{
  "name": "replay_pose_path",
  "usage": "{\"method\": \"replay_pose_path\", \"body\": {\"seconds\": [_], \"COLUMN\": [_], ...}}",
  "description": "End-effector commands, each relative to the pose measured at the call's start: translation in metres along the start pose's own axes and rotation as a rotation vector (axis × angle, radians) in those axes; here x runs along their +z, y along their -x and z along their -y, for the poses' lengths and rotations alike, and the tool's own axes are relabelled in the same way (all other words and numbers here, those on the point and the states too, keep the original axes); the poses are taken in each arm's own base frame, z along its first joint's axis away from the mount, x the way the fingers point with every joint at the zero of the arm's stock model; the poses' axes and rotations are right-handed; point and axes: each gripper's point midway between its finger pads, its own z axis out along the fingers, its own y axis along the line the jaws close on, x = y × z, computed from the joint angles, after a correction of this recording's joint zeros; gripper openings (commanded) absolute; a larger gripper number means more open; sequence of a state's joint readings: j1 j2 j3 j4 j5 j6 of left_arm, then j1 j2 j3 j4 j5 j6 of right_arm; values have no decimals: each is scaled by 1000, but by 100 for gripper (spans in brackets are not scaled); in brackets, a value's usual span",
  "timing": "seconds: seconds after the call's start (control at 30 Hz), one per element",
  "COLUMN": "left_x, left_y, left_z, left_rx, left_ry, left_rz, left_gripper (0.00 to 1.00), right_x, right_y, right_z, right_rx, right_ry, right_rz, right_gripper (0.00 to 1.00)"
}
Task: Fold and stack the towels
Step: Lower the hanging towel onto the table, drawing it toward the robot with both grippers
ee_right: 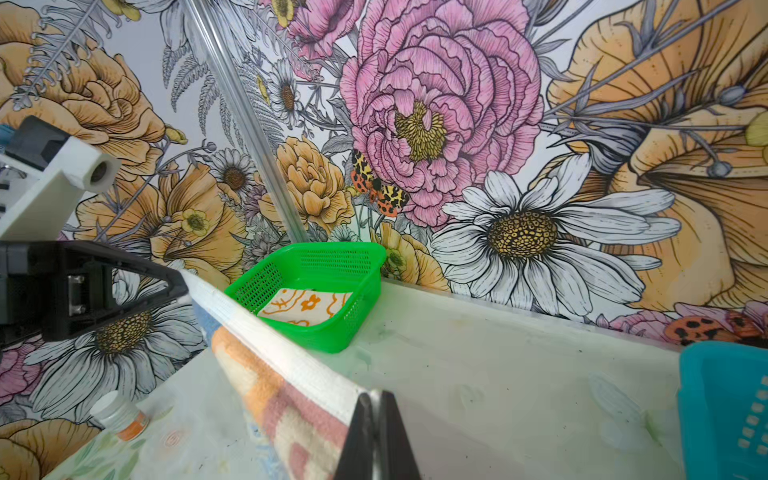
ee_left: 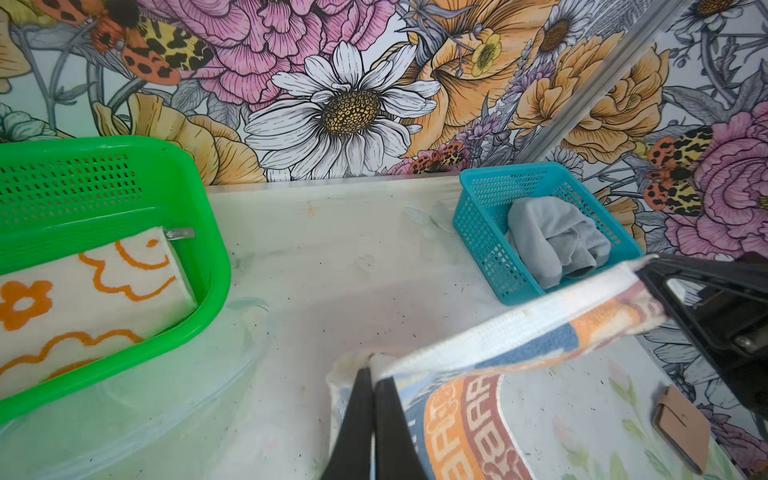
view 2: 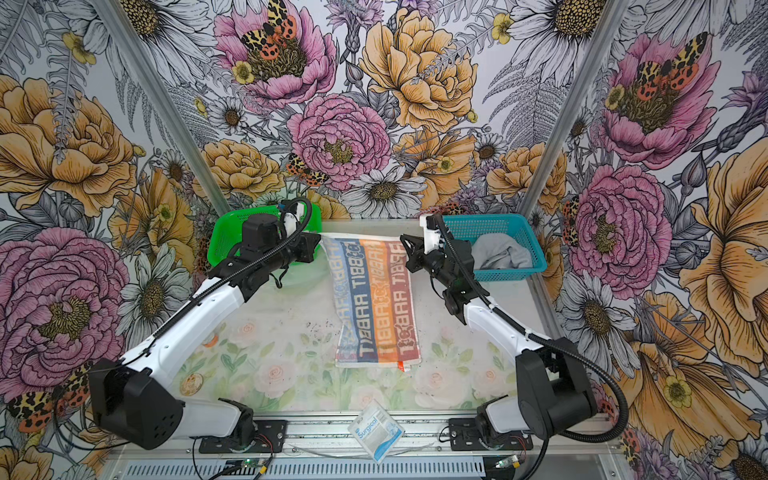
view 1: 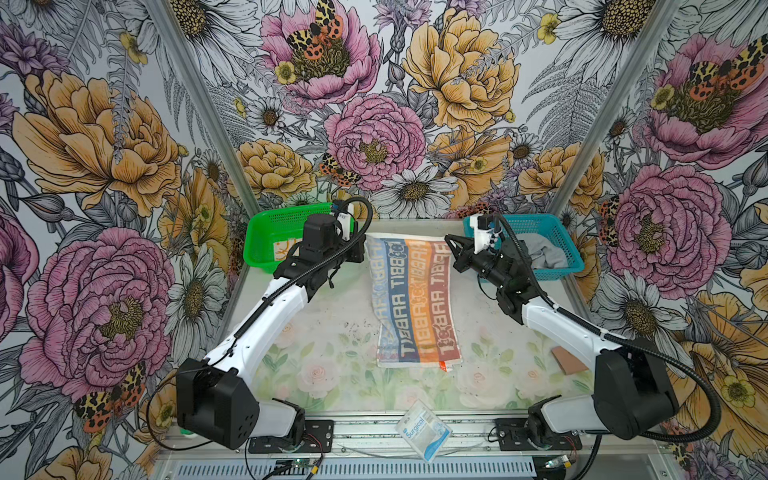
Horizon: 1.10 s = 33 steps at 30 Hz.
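In both top views we see the RABBIT towel (view 1: pixel 415 299) hanging from its lifted far edge, near end flat on the table (view 1: pixel 332 332); only the wrist views show plainly the left gripper (ee_left: pixel 371 374) and right gripper (ee_right: pixel 376 395) each clamped on a far corner; the left wrist view bares the flower towel (ee_left: pixel 83 299) folded in the green basket (ee_left: pixel 174 166), half hidden from above, and the grey towel (ee_left: pixel 552 241) crumpled in the teal basket (ee_left: pixel 486 249).

Bright, even, diffuse light with only faint shadows; wrist views bulge at their edges, where the left end effector (ee_left: pixel 372 374) looks soft.
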State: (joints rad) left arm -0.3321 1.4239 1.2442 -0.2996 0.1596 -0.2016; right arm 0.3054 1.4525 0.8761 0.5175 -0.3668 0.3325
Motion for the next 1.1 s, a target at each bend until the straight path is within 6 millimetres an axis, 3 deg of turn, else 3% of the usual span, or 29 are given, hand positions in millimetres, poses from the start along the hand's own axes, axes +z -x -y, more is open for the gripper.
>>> {"method": "replay_pose_path", "body": {"seconds": [0.0, 0.17, 0.37, 0.63, 0.77, 0.93, 1.07], "left_x": [20, 77, 135, 175, 200, 226, 245], "left_y": [37, 9, -11, 1, -6, -24, -27], "left_z": [-28, -44, -53, -51, -63, -72, -80], "left_rx": [-29, -32, -1, 32, 14, -6, -10], "left_ry": [73, 96, 82, 47, 73, 82, 99], "left_rz": [128, 30, -16, 56, -2, -60, -75], "left_gripper": [0, 0, 0, 0, 0, 0, 0], "right_x": [14, 38, 56, 80, 103, 122, 131], "right_y": [18, -14, -36, -39, -63, -82, -79], "right_z": [40, 73, 106, 134, 155, 166, 172], "right_rx": [-19, 32, 19, -37, 37, 145, 142], "right_ry": [-94, -104, -160, -234, -243, -210, -211], "right_rz": [91, 63, -14, -91, -220, -265, -251], "right_gripper": [0, 0, 0, 0, 0, 12, 27]}}
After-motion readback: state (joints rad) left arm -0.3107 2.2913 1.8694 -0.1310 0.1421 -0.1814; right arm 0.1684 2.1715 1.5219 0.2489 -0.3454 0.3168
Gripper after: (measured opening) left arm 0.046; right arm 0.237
